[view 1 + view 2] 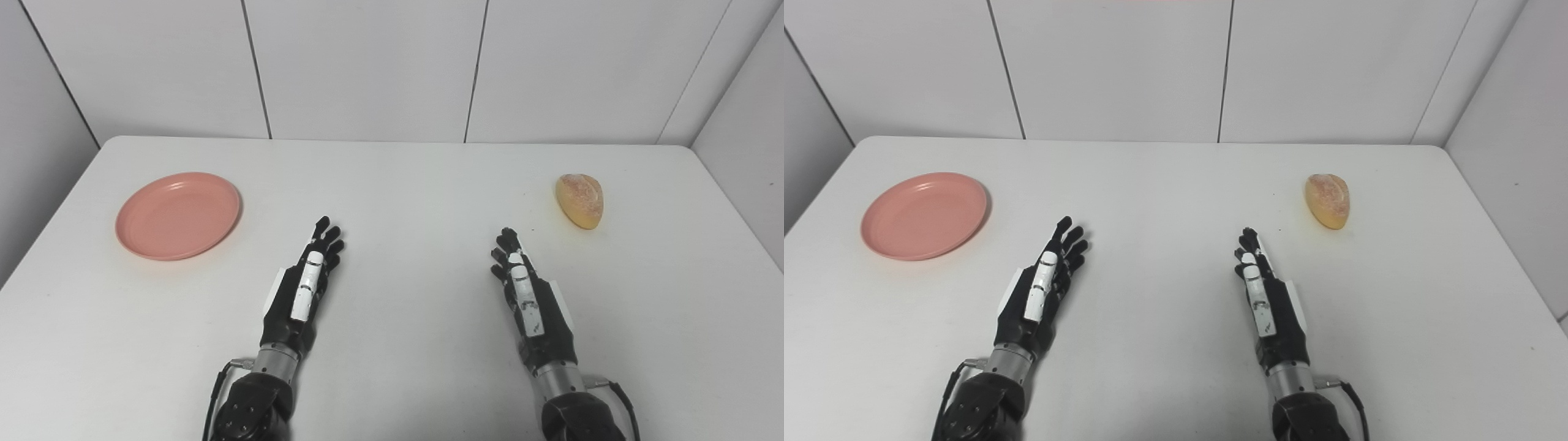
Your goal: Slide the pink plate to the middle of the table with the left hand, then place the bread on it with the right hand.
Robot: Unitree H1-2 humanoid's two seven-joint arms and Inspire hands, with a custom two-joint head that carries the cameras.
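Left eye view: bread lies lengthwise toward the wall; both hands empty, fingers extended.

The desk holds everything here. The plate lies flat on the left side of the desk, and the bread lies on the right side, so the two are well apart. Both sit farther back than the arms. The left robot hand is near the middle of the desk, to the right of the plate and in front of it, not touching it. The right robot hand is beside it on the right (with a bare gap between the two), in front of the bread and to its left. A wall stands behind the desk.
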